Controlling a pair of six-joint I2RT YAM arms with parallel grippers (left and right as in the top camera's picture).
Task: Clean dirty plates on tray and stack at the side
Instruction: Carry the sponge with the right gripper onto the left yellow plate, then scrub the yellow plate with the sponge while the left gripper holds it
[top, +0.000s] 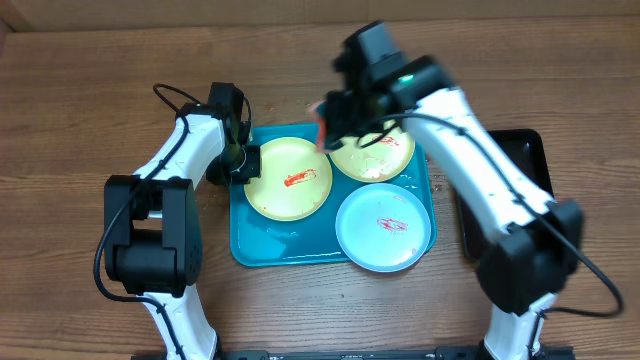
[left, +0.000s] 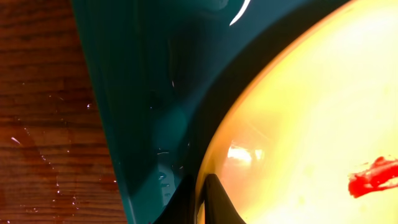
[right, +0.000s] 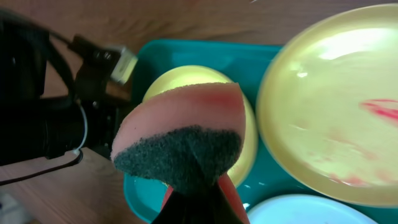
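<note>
The turquoise tray (top: 335, 258) holds three plates. A pale yellow plate (top: 288, 178) with a red smear lies at its left, a second yellow plate (top: 375, 155) at its back right, and a light blue plate (top: 385, 228) with red streaks at its front right. My left gripper (top: 243, 162) is shut on the left rim of the left yellow plate (left: 311, 124), with its fingers (left: 202, 199) pinching the edge over the tray (left: 149, 93). My right gripper (right: 199, 205) is shut on a pink sponge (right: 180, 130) with a dark scouring side. It holds the sponge (top: 322, 120) above the tray's back edge, between the two yellow plates (right: 336, 106).
A smaller black tray (top: 530, 160) lies to the right of the turquoise one, partly under my right arm. Water drops sit on the wooden table (left: 37, 155) left of the tray. The left arm and its cables (right: 37, 112) are close to the sponge.
</note>
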